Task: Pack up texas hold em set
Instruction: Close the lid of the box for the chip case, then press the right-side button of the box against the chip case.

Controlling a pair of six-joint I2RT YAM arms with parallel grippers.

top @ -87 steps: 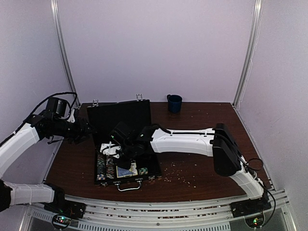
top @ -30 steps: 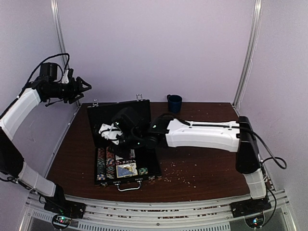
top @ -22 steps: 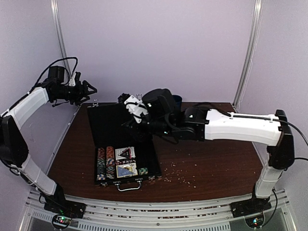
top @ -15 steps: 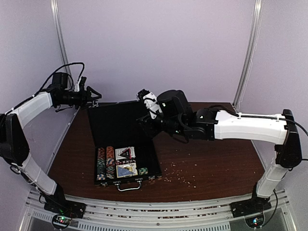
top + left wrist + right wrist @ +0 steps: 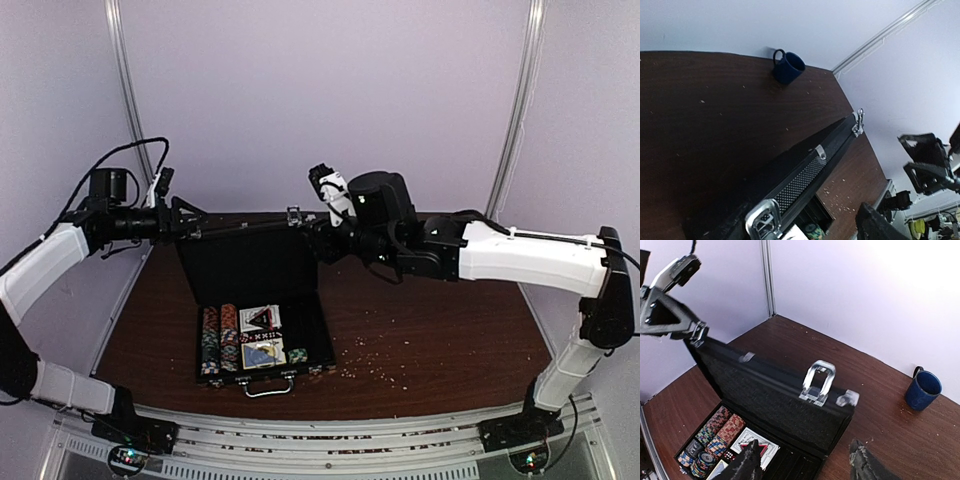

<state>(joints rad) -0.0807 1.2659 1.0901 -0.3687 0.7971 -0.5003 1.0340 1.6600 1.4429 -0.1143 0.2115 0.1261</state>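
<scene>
The black case (image 5: 245, 268) of the texas hold em set lies open mid-table, its lid (image 5: 785, 400) standing up. Striped chips (image 5: 213, 338), card decks (image 5: 262, 338) and small red dice (image 5: 729, 455) fill the base. My left gripper (image 5: 188, 222) is open at the lid's top left corner, and the corner latch (image 5: 762, 223) sits close beside its one visible finger (image 5: 875, 226). My right gripper (image 5: 805, 465) hangs open above the lid's right end, with a silver latch (image 5: 817, 381) just left of it. Neither gripper holds anything.
A dark blue mug (image 5: 362, 212) stands at the back of the table, behind my right arm, also in the right wrist view (image 5: 923, 390). Pale crumbs (image 5: 375, 362) dot the wood right of the case. The case's silver handle (image 5: 268, 386) faces the near edge.
My right gripper lifted out of the case, swung back and up to the lid's right end, and opened wider. My left gripper came up and rightward to the lid's left corner.
</scene>
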